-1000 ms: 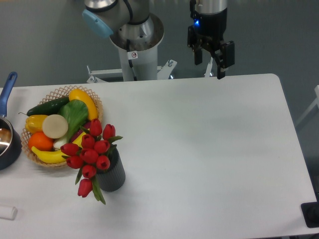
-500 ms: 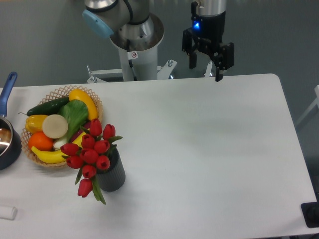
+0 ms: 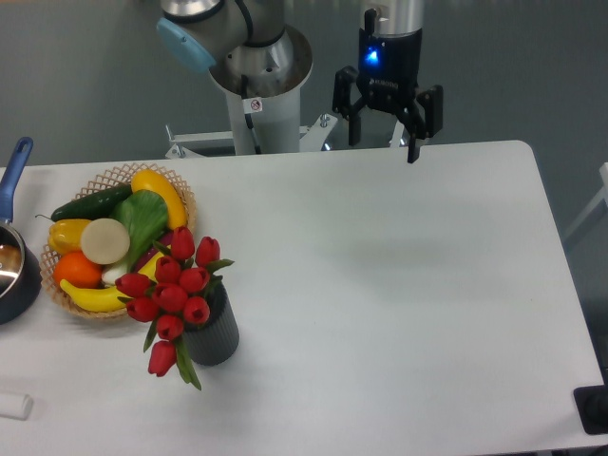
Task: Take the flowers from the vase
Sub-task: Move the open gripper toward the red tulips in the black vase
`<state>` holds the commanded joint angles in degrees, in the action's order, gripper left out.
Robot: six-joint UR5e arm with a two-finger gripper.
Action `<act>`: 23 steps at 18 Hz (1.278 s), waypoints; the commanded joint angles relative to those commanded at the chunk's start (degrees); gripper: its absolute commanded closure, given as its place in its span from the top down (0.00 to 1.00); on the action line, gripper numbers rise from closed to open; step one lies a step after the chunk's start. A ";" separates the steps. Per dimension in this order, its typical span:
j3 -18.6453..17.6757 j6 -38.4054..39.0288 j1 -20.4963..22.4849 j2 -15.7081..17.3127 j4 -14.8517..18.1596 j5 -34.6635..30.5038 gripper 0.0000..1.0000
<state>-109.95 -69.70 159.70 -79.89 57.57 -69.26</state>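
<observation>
Flowers [image 3: 172,296] sit in the vase [image 3: 213,331] far down-left of my empty, spread-jawed claw [image 3: 383,141], so I'd cross the worktop [image 3: 399,285], descend over the stems, and close low, clear of the basket [image 3: 180,201]

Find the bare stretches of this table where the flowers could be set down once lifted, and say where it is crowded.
Bare table runs from the vase to the right edge, below the open gripper. The left is crowded: the flowers lean beside the wicker basket, with the saucepan at the edge. A small white object sits near the front left corner.
</observation>
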 joint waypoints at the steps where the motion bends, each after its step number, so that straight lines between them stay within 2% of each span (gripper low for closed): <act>1: 0.00 0.44 0.00 -0.09 -0.09 0.79 1.00; 11: -0.26 7.21 -0.97 -2.28 -0.53 11.95 1.00; 12: -0.35 7.30 -1.05 -2.90 -1.31 13.00 1.00; 16: -0.35 10.19 -2.81 -5.53 -7.90 14.42 1.00; 19: -0.26 10.38 -5.88 -8.16 -11.24 14.68 1.00; 23: -0.44 10.20 -8.08 -10.20 -12.48 17.05 1.00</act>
<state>-110.39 -59.50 151.61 -90.09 45.09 -52.22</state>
